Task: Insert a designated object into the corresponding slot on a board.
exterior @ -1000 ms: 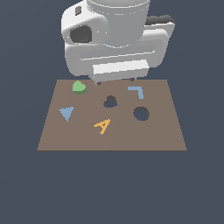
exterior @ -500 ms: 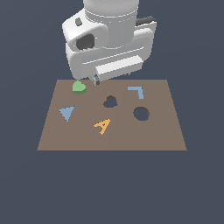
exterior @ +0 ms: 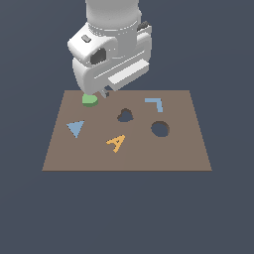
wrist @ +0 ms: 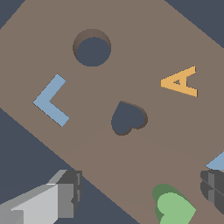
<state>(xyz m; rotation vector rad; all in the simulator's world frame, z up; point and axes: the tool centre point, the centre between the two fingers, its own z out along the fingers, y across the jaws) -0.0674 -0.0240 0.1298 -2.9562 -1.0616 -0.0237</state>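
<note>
The small, thick green heart-shaped block rests on the flat brown rectangular board, near the far corner on the exterior view's left. In the wrist view it sits between the two fingers but not centred: it lies much closer to the dark finger than to the pale grey one, and towards the frame edge. The jaws stand wide apart with nothing between the pads, so the gripper is empty. The heart's lobes face the board's middle and its point faces away, so the closing line runs roughly across its width.

The coming move seems to turn on this offset: the hand likely needs a small sideways shift to centre the block before descending and closing.

The dark heart-shaped slot sits near the board's centre, well apart from the block, with the larger round hole further to the exterior view's right.

Against the earlier exterior frames, the arm has swung towards that view's left and dropped lower, so its body now hangs directly above the green block, where before it hung above the board's far edge nearer the middle. The pieces on the board have not moved.
</note>
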